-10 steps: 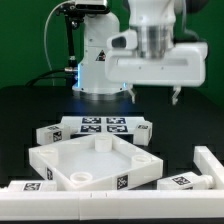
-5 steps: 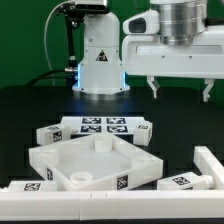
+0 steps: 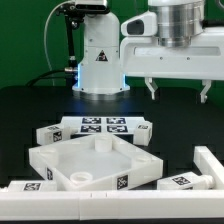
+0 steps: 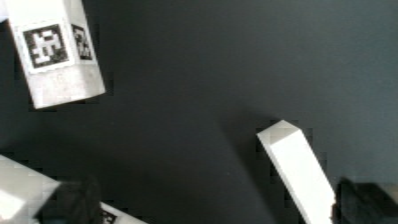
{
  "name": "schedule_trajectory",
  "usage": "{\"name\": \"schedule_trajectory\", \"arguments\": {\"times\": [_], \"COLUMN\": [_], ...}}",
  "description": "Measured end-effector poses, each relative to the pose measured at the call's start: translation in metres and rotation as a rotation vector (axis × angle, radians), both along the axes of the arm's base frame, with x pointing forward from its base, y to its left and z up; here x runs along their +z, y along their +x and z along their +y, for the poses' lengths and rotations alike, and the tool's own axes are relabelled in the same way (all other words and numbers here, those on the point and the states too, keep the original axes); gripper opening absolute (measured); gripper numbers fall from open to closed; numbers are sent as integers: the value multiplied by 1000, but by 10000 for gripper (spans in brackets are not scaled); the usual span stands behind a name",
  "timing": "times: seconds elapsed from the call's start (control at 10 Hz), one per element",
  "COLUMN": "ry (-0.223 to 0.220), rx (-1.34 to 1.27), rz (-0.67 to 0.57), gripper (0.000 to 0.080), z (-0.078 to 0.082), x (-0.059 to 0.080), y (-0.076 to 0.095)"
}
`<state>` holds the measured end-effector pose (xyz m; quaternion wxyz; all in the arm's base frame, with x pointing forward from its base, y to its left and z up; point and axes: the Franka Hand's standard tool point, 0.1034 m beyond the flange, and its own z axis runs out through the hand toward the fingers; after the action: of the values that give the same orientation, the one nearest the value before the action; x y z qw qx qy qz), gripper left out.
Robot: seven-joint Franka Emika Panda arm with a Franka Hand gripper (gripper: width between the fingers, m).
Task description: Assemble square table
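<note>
Two fingers (image 3: 152,88) of the gripper (image 3: 178,90) stand wide apart with nothing between them; the hand hangs high over the black table (image 3: 30,105), toward the exterior view's right, well above every part; in the wrist view the dark fingertips (image 4: 71,205) show at the frame edge, a white piece on the table showing between them, beside the right one.

Under the hand, wrist view: one tagged leg (image 4: 57,55) lying flat; a second white piece (image 4: 294,155) with no tag on the face shown, and I cannot tell whether it is leg or bar end; neither is gripped by the jaws.

Farther out, exterior view: tabletop (image 3: 48,163) rim-up at middle front, well apart from the hand; its corner sockets (image 3: 80,178) empty; four tagged legs (image 3: 45,133) lie loose around it; marker board (image 3: 100,125) just behind; long white bar (image 3: 210,165) at the exterior view's right.

Judgement: the step is the reach for a first leg; assembly barely begun.

To do it well:
- centre the jaws over the leg before descending, not during;
- turn the wrist so the fingers cross the leg's short width, square to its sides;
- take it near mid-length, so it hangs level and does not swing;
- come straight down; keep clear of the neighbouring piece and the bar;
- close only once both pads flank the leg; a skewed bite will spoil the later seating in a socket.
</note>
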<state>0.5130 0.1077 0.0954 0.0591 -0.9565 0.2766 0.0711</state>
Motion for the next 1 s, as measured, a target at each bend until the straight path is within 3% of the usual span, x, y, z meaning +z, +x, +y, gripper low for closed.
{"name": "schedule_trajectory", "arguments": {"times": [0.2, 0.3, 0.8, 1.0], "ry": [31, 46, 41, -27], "rx": [28, 53, 23, -183], "rz": [-54, -79, -68, -55], "gripper": [649, 649, 649, 649], "z": [-3, -12, -12, 1], "x": [-12, -11, -14, -18], "y": [57, 70, 67, 91]}}
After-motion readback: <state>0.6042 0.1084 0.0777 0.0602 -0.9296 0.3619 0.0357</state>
